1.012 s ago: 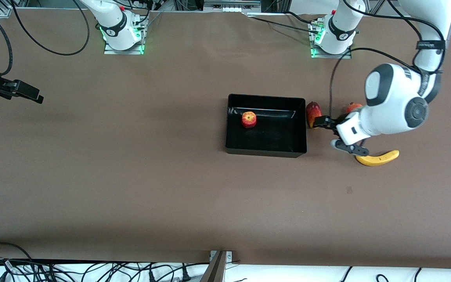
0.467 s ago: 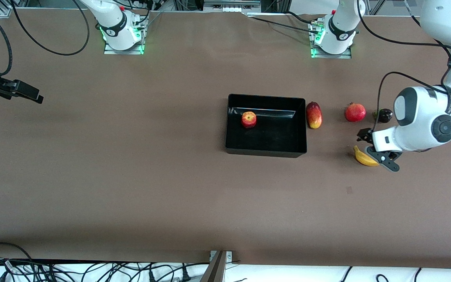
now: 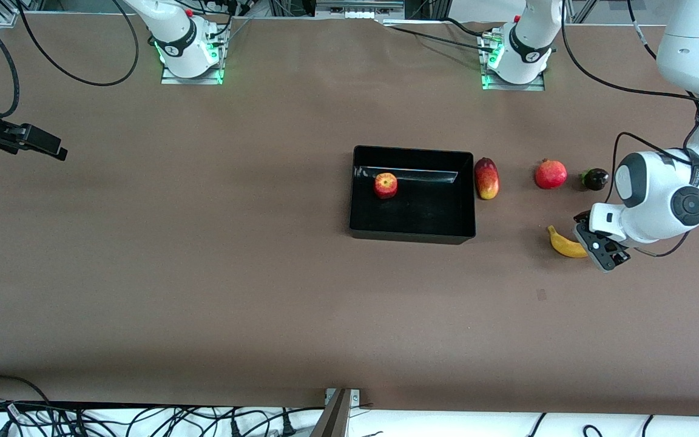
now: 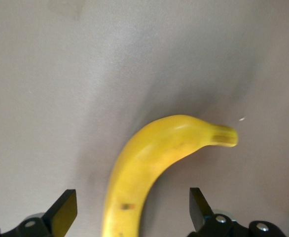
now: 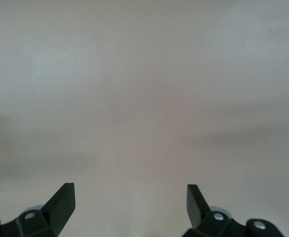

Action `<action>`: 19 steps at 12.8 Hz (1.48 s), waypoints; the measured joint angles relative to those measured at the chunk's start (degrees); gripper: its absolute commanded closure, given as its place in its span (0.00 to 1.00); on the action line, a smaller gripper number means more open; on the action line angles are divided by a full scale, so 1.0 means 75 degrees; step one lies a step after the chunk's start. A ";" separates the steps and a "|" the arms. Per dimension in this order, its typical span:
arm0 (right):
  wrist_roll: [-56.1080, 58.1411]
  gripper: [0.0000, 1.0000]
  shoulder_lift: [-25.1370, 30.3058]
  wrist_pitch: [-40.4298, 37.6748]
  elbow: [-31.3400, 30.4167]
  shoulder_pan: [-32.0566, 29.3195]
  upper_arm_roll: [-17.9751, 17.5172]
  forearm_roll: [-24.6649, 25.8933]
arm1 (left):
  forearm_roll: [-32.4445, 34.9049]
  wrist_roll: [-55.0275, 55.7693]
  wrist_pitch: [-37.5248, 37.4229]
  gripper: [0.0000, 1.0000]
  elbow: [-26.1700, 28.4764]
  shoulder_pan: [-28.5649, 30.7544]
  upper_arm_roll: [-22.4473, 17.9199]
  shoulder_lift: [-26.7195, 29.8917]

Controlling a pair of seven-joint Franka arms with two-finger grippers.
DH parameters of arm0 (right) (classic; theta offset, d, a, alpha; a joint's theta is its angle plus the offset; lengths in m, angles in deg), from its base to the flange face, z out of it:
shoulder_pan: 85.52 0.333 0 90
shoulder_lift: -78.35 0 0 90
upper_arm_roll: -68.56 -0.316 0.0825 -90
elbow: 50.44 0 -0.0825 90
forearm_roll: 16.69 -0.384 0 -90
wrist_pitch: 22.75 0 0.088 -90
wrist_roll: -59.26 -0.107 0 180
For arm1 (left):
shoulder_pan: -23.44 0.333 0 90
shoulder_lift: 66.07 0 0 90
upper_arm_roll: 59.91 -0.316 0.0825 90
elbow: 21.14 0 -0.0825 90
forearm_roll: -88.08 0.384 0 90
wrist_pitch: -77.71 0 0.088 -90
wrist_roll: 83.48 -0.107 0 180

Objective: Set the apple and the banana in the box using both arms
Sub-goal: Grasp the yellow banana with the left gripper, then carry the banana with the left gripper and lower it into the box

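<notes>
Now left claw (image 3: 603, 250) spread over banana (image 3: 565, 244), seemingly low

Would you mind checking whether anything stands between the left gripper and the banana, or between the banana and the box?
Nothing blocks the left gripper, open over the banana. On a straight line to the box the table is bare; the elongated red-yellow fruit lies beside the box, off that line.

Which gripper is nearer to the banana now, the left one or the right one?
Left. The left gripper is open right over the banana, one finger on each side. The right gripper waits, open, at the right arm's end of the table.
</notes>
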 measured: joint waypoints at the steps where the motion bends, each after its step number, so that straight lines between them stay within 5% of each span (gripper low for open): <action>1: 0.0000 0.00 0.0000 -0.0001 0.0000 0.0000 0.0000 0.0000 | 0.0091 -0.0342 0.0139 0.00 0.0002 0.0023 -0.0003 -0.0075; 3: 0.0000 0.00 0.0000 -0.0002 0.0000 0.0000 0.0000 0.0000 | 0.0094 -0.0859 0.0261 0.02 0.0004 0.0084 -0.0006 -0.0284; 8: 0.0000 0.00 0.0000 -0.0002 0.0000 -0.0001 0.0000 0.0000 | 0.0094 -0.1012 0.0355 0.95 -0.0007 0.0105 -0.0005 -0.0426; 14: 0.0000 0.00 0.0000 -0.0003 0.0000 -0.0001 0.0000 0.0000 | 0.0007 -0.0983 0.0266 1.00 -0.0167 0.0103 0.0132 -0.0341; 19: 0.0000 0.00 0.0000 -0.0003 0.0000 -0.0003 0.0001 0.0000 | -0.1052 -0.0013 -0.2061 1.00 -0.0717 -0.0880 0.0327 0.0602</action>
